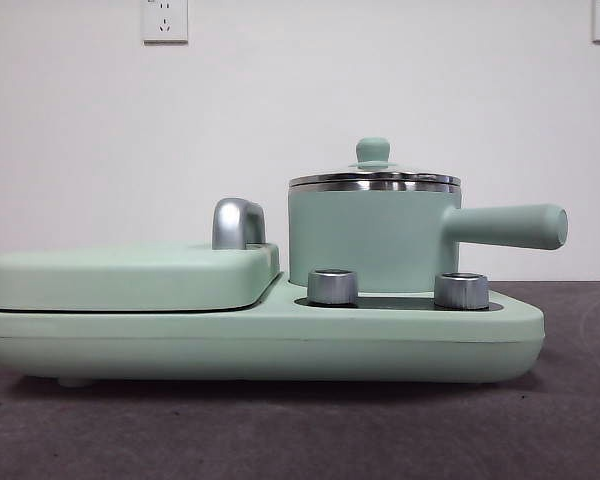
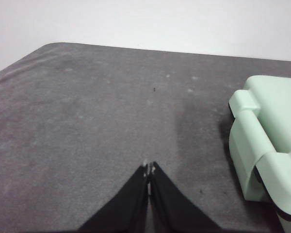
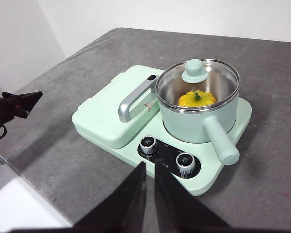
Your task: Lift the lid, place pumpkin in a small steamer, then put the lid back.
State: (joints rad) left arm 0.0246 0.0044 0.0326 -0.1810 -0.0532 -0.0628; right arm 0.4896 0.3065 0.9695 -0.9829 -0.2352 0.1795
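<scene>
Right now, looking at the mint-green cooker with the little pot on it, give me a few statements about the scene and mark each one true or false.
1. The round glass lid with the mint-green knob sits on the small mint-green steamer pot. True.
2. The glossy yellow ribbed pumpkin lies on the grey table beside the cooker. False: it is inside the pot, seen through the lid.
3. The left gripper is shut, holding nothing. True.
4. The right gripper clamps the pot's long handle. False: it is clear of the handle, jaws nearly closed.
5. The wide flat hinged cover stands open. False: it is closed.
</scene>
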